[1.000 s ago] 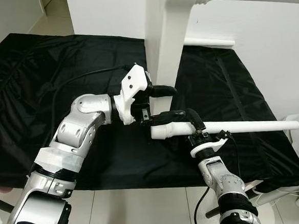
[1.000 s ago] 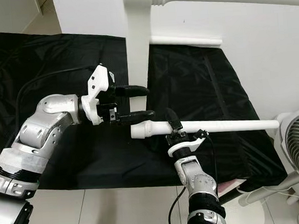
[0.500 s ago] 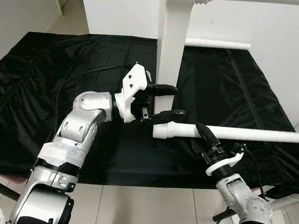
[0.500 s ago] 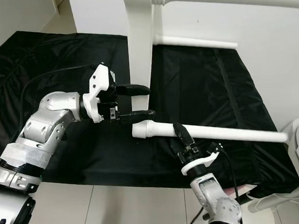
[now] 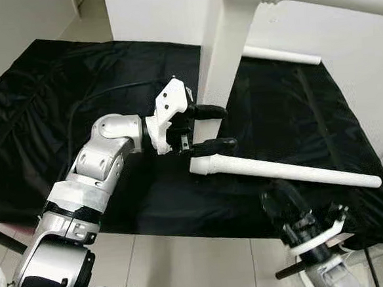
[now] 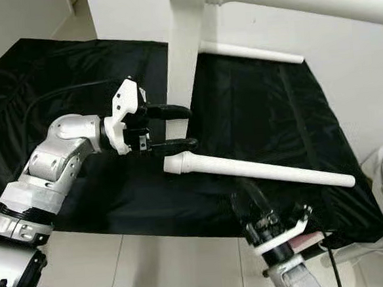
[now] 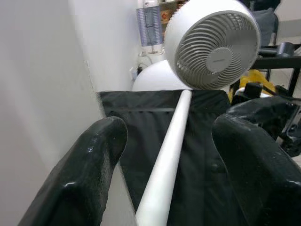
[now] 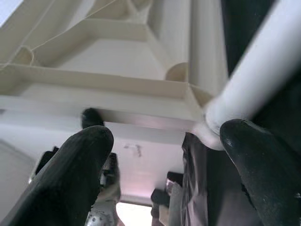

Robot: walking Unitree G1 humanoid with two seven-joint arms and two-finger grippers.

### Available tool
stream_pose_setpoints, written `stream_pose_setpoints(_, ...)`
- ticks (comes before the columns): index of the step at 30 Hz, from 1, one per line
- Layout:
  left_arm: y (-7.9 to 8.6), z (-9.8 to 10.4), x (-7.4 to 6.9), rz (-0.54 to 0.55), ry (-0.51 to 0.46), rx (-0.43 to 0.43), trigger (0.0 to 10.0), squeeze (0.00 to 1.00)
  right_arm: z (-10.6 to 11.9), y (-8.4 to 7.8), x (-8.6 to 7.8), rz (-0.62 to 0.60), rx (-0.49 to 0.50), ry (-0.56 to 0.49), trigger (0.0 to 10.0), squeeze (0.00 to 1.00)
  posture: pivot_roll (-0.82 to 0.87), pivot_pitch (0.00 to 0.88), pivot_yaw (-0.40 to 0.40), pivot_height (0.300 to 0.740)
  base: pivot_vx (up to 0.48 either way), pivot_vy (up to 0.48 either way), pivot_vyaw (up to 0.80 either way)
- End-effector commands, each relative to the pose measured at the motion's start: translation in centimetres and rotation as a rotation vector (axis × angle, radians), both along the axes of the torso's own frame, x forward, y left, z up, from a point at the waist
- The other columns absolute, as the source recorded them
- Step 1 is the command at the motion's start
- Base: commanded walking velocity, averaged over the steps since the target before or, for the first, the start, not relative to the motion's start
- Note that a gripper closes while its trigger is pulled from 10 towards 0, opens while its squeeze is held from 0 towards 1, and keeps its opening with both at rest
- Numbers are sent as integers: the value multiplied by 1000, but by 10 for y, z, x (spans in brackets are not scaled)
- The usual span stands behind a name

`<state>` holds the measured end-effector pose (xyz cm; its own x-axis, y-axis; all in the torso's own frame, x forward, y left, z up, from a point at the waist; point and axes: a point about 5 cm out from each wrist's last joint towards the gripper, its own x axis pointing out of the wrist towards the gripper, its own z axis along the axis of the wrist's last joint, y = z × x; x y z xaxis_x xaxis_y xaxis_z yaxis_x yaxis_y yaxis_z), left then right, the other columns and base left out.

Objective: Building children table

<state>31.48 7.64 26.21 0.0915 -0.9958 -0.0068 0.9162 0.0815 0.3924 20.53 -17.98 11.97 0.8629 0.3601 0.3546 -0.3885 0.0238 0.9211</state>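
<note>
From the head views, the near table leg (image 5: 285,170) is joined to the corner of the upright tabletop, its thick end just beside the left claw (image 5: 210,127), whose fingers stand apart at the tabletop's edge. The right claw (image 6: 255,208) hangs near the cloth's front edge, apart and empty. The left wrist view adds a fan (image 7: 212,43) beyond the leg's far end. The right wrist view adds the tabletop's ribbed underside (image 8: 117,70).

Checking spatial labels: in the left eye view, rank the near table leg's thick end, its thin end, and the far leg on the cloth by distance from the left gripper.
1. Thick end, right at the left gripper.
2. Far leg, beyond, toward the wall.
3. Thin end, far right of the cloth.
</note>
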Motion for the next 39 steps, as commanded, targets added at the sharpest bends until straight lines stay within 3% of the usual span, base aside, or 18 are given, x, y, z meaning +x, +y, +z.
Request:
stream_pose_setpoints(1,3,-2,-9,5,27,-14,10000,0,3,4,5,-24,17,-13,10000,0,-40,113,-51,740,0,0,0)
stream_pose_setpoints(7,17,0,-29,-14,57,-39,10000,0,14,6,19,-26,-31,-62,10000,0,-27,109,-54,740,0,0,0)
stream_pose_setpoints(11,24,5,-35,5,60,-59,10000,0,18,7,27,-30,-75,-74,10000,0,-15,108,-60,740,0,0,0)
stream_pose_setpoints(13,34,7,-35,80,54,-75,10000,0,24,5,36,-52,-107,-87,10000,0,-10,106,-63,740,0,0,0)
stream_pose_setpoints(16,39,8,-35,111,57,-84,10000,0,27,5,38,-57,-111,-103,10000,0,-8,106,-61,740,0,0,0)
stream_pose_setpoints(18,56,11,-38,181,55,-88,10000,0,32,3,43,-70,-139,-118,10000,0,-2,103,-69,740,0,0,0)
stream_pose_setpoints(21,68,14,-39,238,60,-91,10000,0,35,0,47,-93,-171,-122,10000,0,4,103,-73,740,0,0,0)
stream_pose_setpoints(25,81,13,-28,405,29,-114,10000,0,42,-8,59,-167,-252,-110,10000,0,12,105,-81,740,0,0,0)
stream_pose_setpoints(26,81,13,-28,405,29,-114,10000,0,42,-8,59,-167,-252,-110,10000,0,12,105,-81,740,0,0,0)
stream_pose_setpoints(31,84,6,-12,614,18,-133,10000,0,49,-11,74,-261,-393,-94,10000,0,15,105,-88,740,0,0,0)
stream_pose_setpoints(34,84,5,-10,651,20,-142,10000,0,51,-10,76,-284,-436,-92,10000,0,16,106,-93,740,0,0,0)
stream_pose_setpoints(37,91,-7,0,884,78,-178,10000,0,59,0,79,-319,-606,-117,10000,0,19,105,-105,740,0,0,0)
stream_pose_setpoints(39,93,-11,2,934,96,-184,10000,0,61,4,80,-317,-665,-132,10000,0,19,105,-105,740,0,0,0)
